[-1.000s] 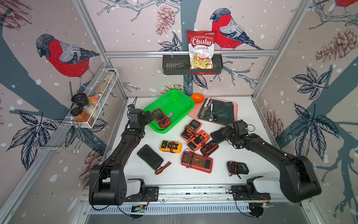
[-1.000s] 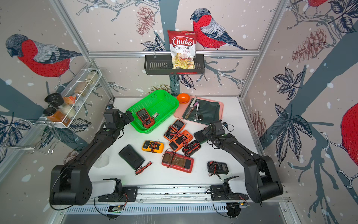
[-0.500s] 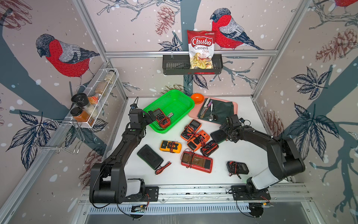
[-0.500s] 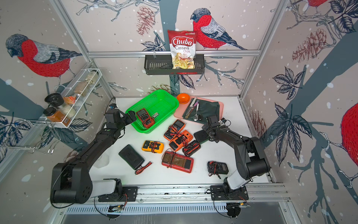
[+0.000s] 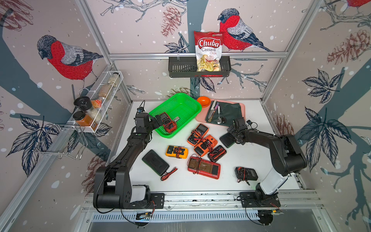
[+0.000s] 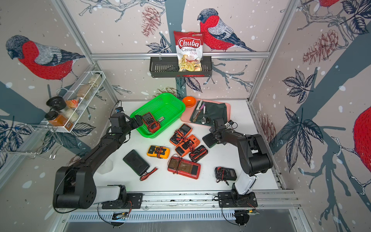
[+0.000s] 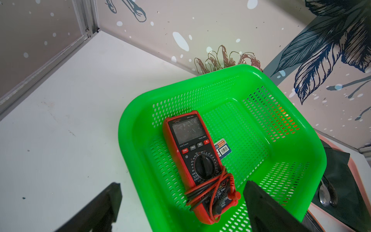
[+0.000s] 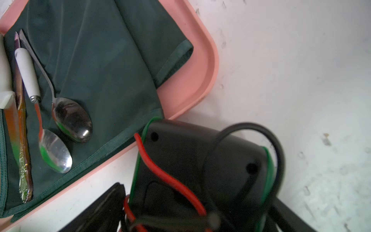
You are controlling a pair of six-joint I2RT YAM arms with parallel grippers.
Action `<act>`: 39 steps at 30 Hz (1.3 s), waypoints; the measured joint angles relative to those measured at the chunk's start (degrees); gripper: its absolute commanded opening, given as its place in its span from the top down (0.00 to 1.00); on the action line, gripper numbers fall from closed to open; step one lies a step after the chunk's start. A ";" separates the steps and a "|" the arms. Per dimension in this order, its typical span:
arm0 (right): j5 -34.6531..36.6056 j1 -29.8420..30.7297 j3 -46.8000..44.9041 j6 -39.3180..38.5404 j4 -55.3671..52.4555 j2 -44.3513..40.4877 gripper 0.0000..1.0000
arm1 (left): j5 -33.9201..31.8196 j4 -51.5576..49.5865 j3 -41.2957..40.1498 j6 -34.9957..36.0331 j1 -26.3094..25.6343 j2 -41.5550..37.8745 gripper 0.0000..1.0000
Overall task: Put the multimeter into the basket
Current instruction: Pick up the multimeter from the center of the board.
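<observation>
The left gripper (image 7: 180, 183) hangs with jaws spread and empty at the rim of the basket (image 7: 174, 90), a red multimeter (image 7: 192, 160) lying flat inside. The right gripper (image 8: 196, 200) straddles a black multimeter (image 8: 200, 156) beside the pink tray (image 8: 200, 80), and whether it has a grip yet I cannot tell. Next call: a firm squeeze, lift, carry to the basket.

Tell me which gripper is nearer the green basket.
Left. The left gripper hangs open over the basket rim; the right gripper is at a black meter beside the pink tray.
</observation>
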 measured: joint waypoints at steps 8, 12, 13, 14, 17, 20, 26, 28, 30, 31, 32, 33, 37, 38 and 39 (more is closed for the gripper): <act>0.61 2.34 -1.09 0.50 3.21 -2.67 0.51 | -1.46 -0.55 0.00 -0.17 -0.11 -0.04 0.02; 2.80 5.44 1.44 -1.36 -1.73 -3.61 0.53 | -2.08 -1.42 -0.02 -1.09 -0.11 -0.39 0.02; 3.17 5.97 2.16 -1.75 -3.21 -3.67 0.57 | -2.23 -1.55 -0.04 -1.07 -0.11 -0.46 0.02; 3.69 6.45 2.78 -1.92 -4.39 -3.72 0.64 | -2.73 -1.62 -0.07 -1.09 -0.11 -0.48 0.02; 4.33 7.52 3.80 -3.23 -6.40 -4.52 0.78 | -2.95 -1.75 -0.09 -1.29 -0.11 -0.59 0.02; 4.28 8.00 3.91 -4.72 -8.48 -5.62 0.88 | -2.93 -1.75 -0.13 -1.49 -0.11 -0.83 0.02; 3.89 8.17 4.74 -7.65 -11.78 -8.41 1.00 | -2.91 -1.77 -0.44 -1.42 -1.05 -1.86 0.02; 3.72 8.28 5.42 -8.50 -12.20 -9.75 1.00 | -2.91 -1.70 -0.48 -1.07 -2.45 -2.47 0.02; 3.67 8.39 6.05 -9.22 -12.35 -11.06 1.00 | -2.91 -1.62 -0.48 -0.76 -4.52 -3.02 0.03; 3.65 8.46 6.27 -9.64 -12.28 -11.74 1.00 | -2.80 -1.53 -0.48 -0.48 -5.75 -3.26 0.03; 3.50 8.52 6.51 -10.45 -12.24 -12.48 1.00 | -2.23 -1.49 -0.48 -0.15 -6.86 -3.43 0.03; 3.10 8.63 6.64 -10.58 -12.09 -13.14 1.00 | -1.53 -1.51 -0.48 0.02 -7.76 -3.54 0.03; 1.64 9.81 7.52 -12.26 -10.23 -15.19 1.00 | 1.11 -1.22 -0.63 -0.09 -12.22 -4.22 0.02; 0.94 10.16 8.07 -12.68 -9.60 -15.41 1.00 | 2.05 -0.92 -0.85 -0.13 -13.66 -4.52 0.02; 0.57 10.36 8.55 -13.25 -9.11 -15.50 1.00 | 2.97 -0.55 -1.11 -0.17 -15.04 -4.83 0.02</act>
